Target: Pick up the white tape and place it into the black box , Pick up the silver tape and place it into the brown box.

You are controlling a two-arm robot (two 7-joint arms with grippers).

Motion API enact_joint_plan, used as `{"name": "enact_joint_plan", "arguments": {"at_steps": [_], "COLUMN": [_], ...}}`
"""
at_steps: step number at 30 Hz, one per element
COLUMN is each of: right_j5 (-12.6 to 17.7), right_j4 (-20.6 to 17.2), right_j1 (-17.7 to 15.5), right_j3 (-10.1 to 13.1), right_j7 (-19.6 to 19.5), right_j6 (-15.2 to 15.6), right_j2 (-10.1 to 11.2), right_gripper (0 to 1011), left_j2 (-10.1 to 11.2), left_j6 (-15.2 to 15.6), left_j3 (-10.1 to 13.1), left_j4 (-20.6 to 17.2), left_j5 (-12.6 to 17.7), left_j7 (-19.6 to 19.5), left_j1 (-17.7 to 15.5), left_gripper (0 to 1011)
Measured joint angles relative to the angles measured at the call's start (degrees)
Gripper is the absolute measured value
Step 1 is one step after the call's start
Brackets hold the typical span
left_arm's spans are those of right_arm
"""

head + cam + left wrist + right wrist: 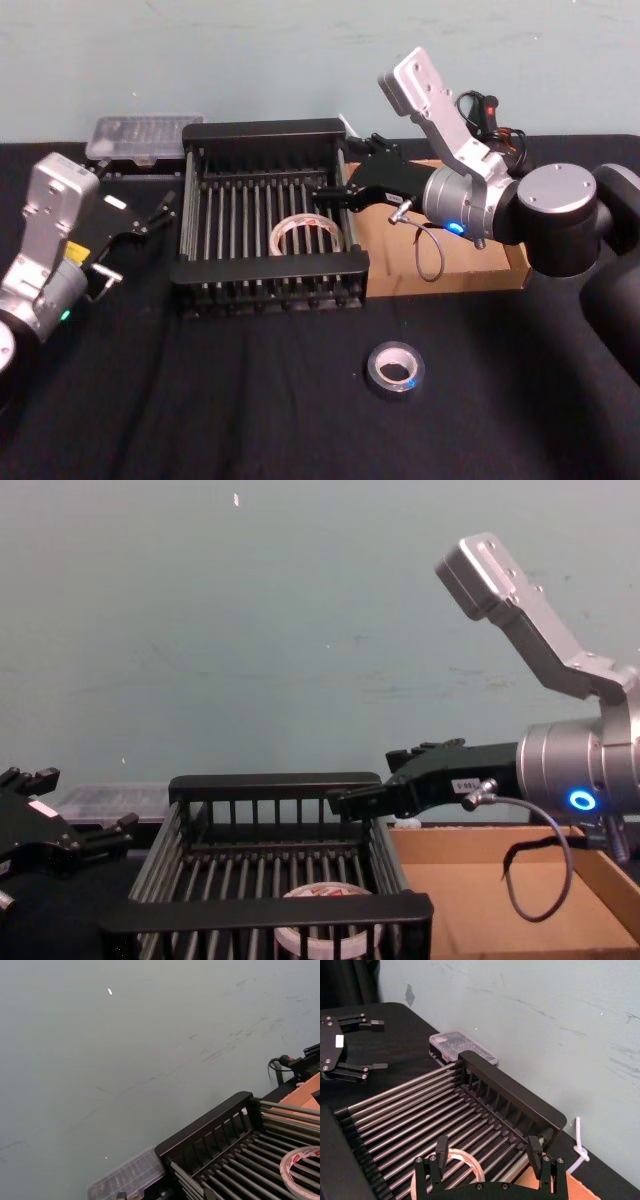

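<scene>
**Head view:** The white tape (307,237) lies flat on the bars inside the black box (270,268), toward its 4 o'clock corner. The first half of the job therefore looks done. The right gripper (328,198) hangs over the box's 3 o'clock rim, spread and empty. The silver tape (395,368) sits on the table (200,400) at 5 o'clock from the black box, well apart from it and not yet picked up. The brown box (470,268) stands just beside the black box at 3 o'clock, with no roll visible in it. The left gripper (158,212) waits at 9 o'clock, and a clear case (140,135) sits at 11 o'clock.

**Left wrist view:** This shows a corner of the black box (200,1135), with the white tape (295,1158) resting on its bars.

**Right wrist view:** The right gripper's fingers (441,1147) stand wide apart above the white tape (470,1157), with nothing between them. Across the box, the left gripper (372,1044) is also spread wide and empty.

**Chest view:** The right gripper (345,800) is level with the black box's far rim, clear of the roll on the bottom.

What remains, as I judge it, is the whole second half: grasping the silver tape and setting it in the brown box.
</scene>
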Motion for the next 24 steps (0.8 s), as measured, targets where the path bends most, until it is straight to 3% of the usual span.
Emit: {"name": "enact_joint_plan", "arguments": {"at_steps": [6,12,19,24], "right_j5": [0.0,0.7,2.4,4.1], "right_j4": [-2.1,-6.3,-12.6,-17.9], "right_j1": [-1.0,-3.0,-6.6,-10.2], "right_j3": [1.0,2.5,4.6,6.0], "right_j7": [-1.3,-1.5,-1.1,-0.1], "right_j6": [1.6,3.9,5.8,7.2], "right_j2": [0.2,2.0,5.6,9.6], "right_gripper": [1002,1002,1002,1002], "left_j2": [0.0,0.0,0.0,0.0], "left_j6": [0.0,0.0,0.0,0.0], "left_j3": [0.0,0.0,0.0,0.0], "left_j4": [0.0,0.0,0.0,0.0], "left_j5": [0.0,0.0,0.0,0.0], "left_j7": [0.0,0.0,0.0,0.0], "left_j1": [0.0,0.0,0.0,0.0], "left_gripper": [1001,1001,1001,1001]}}
